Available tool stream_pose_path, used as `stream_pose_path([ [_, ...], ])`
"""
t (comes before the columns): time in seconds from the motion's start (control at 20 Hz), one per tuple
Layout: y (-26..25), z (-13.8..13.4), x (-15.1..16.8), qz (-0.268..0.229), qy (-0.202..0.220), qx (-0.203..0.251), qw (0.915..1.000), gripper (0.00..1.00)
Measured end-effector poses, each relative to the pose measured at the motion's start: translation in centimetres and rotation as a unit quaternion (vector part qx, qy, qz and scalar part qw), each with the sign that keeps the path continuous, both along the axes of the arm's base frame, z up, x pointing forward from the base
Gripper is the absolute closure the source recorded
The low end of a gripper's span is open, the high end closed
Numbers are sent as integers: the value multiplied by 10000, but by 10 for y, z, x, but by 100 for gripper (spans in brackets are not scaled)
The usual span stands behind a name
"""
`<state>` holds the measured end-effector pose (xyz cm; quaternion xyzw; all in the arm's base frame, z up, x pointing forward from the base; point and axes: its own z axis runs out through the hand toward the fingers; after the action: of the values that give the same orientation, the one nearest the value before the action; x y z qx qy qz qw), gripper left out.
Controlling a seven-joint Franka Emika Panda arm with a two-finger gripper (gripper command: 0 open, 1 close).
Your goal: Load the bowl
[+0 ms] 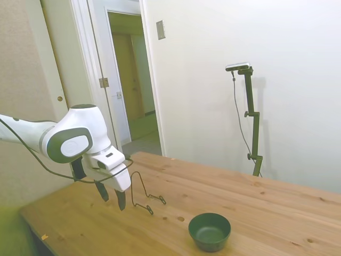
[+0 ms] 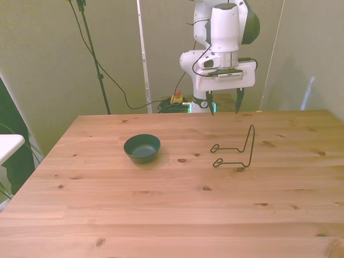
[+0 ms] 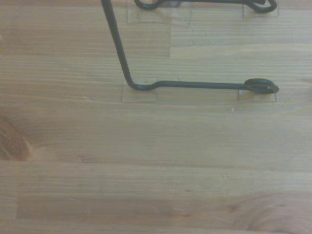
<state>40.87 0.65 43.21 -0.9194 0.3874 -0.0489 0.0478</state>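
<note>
End effector (image 2: 226, 103) hangs above the far edge of the surface (image 2: 161, 215), fingers pointing down and spread wide, nothing btwn them. In the side view the end effector (image 1: 112, 197) sits just off the surface, close beside the wire rack (image 1: 144, 196) but not touching it.

Bowl (image 2: 142, 148) is upright on the surface, towards the front view's left, well apart from the end effector. Dark green, round, looks empty inside. Side view has the bowl (image 1: 209, 231) near the close edge of the surface, apart from the rack.

Rack (image 2: 236, 150) stands on the surface to the front view's right, approx. below and in front of the end effector: thin black wire, two looped feet flat on the wood w/ an upright bend rising at the far end. Bowl and rack lie apart, bare wood btwn them.

Wrist view shows one rack foot (image 3: 204, 86) lying on the planks w/ the wire bending up from it; a 2nd foot probably at the frame edge, mostly cut off. Bowl not in that view.
</note>
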Motion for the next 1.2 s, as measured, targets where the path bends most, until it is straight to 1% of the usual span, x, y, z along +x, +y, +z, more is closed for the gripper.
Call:
stream_pose_path([
  [0.05, 0, -1, 0, -4, -2, -10, 10000, 0],
  [0.15, -14, 2, 4, -164, -55, -273, 9995, 0],
  [0.2, -32, 8, 8, -330, -115, -471, 9983, 0],
  [0.3, -78, 24, 17, -685, -222, -703, 9949, 0],
  [0.45, -135, 46, 31, -1075, -337, -875, 9898, 0],
  [0.6, -165, 53, 53, -1164, -302, -908, 9886, 0],
  [0.75, -189, 46, 81, -1216, -153, -982, 9876, 0],
  [0.95, -213, 24, 118, -1212, 120, -1152, 9859, 0],
  [1.1, -213, 0, 135, -1068, 375, -1266, 9855, 0],
  [1.2, -207, -13, 139, -974, 487, -1309, 9854, 0],
])
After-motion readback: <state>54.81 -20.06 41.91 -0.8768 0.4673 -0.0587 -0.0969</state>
